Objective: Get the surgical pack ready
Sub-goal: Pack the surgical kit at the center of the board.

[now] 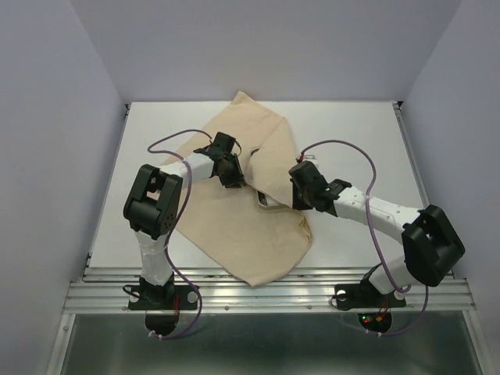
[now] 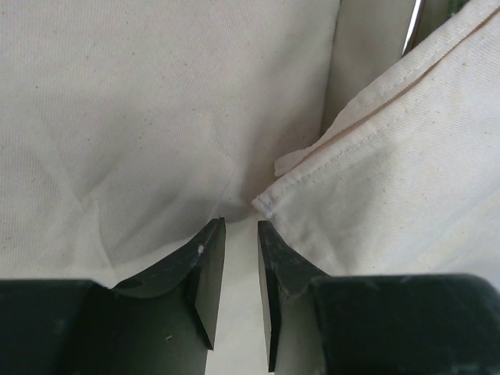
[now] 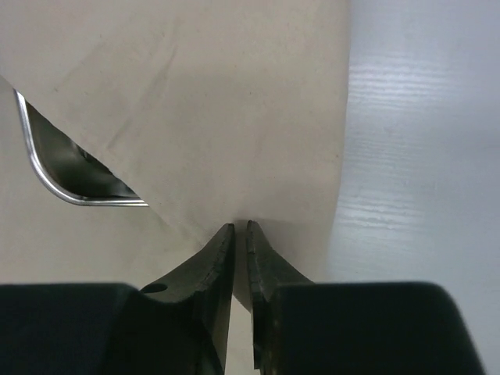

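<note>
Across the middle of the white counter (image 1: 355, 129) lies the large beige woven cloth sheet (image 1: 234, 234). One corner points toward 12 o'clock and another reaches the near edge at 6 o'clock. Its right-hand part is folded over toward the centre. Just below centre, a curved stretch of the small rectangular steel tray (image 3: 39, 173) rim peeps from under that fold; another bit of the rim shows at the fold's upper left edge. The left gripper (image 2: 241, 223) is low over the cloth at about 10 o'clock from the tray. Its jaws are released, with a clear gap and nothing between them, and a stitched hem corner lies just ahead of the tips. The right gripper (image 3: 240, 225) sits at about 3 o'clock from the tray. Its jaws are clenched almost together, seemingly on a pinch of the cloth near its edge.
</note>
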`<state>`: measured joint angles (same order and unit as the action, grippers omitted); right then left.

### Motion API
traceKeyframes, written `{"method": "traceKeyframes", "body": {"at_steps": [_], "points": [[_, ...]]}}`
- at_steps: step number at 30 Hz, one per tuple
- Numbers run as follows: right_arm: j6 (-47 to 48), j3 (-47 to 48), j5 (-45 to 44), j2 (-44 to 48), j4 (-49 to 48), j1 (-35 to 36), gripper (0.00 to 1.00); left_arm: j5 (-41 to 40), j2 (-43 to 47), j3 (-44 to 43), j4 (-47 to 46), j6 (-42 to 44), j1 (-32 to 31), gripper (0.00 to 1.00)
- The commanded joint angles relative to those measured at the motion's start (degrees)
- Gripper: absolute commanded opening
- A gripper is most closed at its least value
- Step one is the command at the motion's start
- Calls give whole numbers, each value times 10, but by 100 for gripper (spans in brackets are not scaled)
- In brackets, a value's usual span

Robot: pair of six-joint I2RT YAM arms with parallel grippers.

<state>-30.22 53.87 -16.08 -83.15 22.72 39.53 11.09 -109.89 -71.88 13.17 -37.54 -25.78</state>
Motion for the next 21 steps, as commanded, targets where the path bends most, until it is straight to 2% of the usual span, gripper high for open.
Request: {"method": "traceKeyframes", "body": {"at_steps": [1, 3, 7, 16, 21], "points": [[-11, -24, 39, -15, -27, 0, 15, -12, 27, -10, 15, 12, -2, 34], [-10, -36, 50, -22, -36, 0, 10, -13, 30, -9, 17, 12, -2, 34], [-3, -39, 64, -19, -39, 0, 9, -20, 39, -14, 24, 13, -1, 34], [15, 10, -28, 72, 7, 0, 12, -49, 86, -40, 63, 22, 14, 34], [21, 13, -60, 92, 18, 0, 15, -42, 95, -51, 58, 19, 16, 32]]}}
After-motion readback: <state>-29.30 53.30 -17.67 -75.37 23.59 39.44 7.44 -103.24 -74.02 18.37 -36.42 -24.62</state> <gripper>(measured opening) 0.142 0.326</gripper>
